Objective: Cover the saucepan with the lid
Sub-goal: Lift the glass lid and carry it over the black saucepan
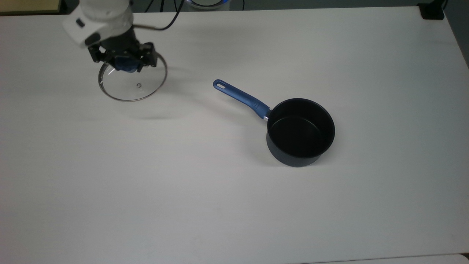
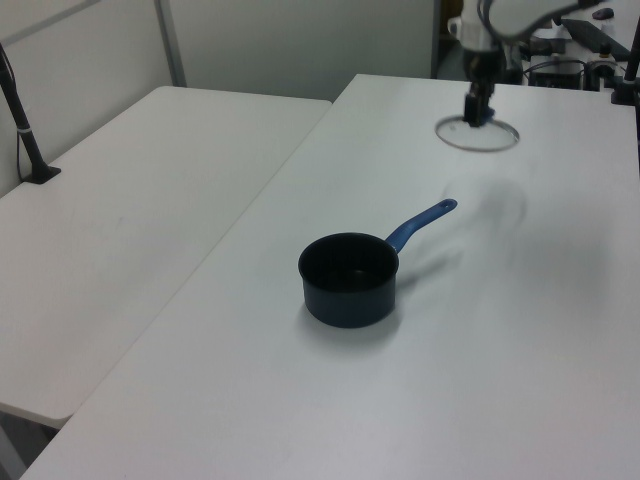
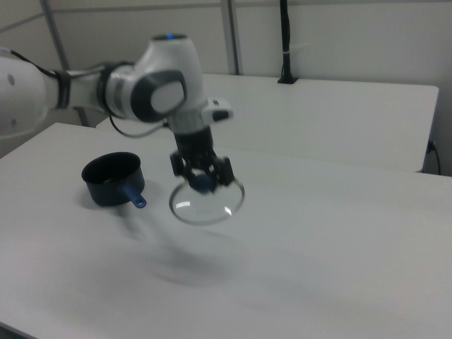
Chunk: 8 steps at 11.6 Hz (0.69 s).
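The clear glass lid hangs in the air above the white table, its shadow lying on the surface below. My gripper is shut on the lid's blue knob. The dark saucepan stands upright and open near the middle of the top view, well to the right of the lid. Its long blue handle points toward the top view's upper left.
The white table is bare around the pan. A second white table stands beside it at the left view's left, with a black post on it. A cable trails from the arm at the top view's far edge.
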### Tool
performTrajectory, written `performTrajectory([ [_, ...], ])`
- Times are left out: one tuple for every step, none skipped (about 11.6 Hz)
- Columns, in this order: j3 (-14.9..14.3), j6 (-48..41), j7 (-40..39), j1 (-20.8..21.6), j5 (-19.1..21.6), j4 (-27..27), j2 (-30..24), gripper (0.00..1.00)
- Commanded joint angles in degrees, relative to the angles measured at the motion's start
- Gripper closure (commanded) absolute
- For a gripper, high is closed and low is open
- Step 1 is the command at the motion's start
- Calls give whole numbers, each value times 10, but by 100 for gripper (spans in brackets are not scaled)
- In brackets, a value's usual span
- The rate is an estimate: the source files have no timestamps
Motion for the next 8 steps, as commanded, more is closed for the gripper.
performTrajectory([
  [103,-34,171,14,11,117,35,59],
  [113,-36,230,36,13,158,60,59],
  [113,-37,276,85,12,186,87,58],
  [113,-35,322,122,10,219,116,58],
  [110,-34,367,154,8,255,150,58],
  [105,-30,393,187,5,286,183,58],
  [98,-28,418,216,-2,310,213,58],
  [95,-23,436,237,-9,320,234,58],
])
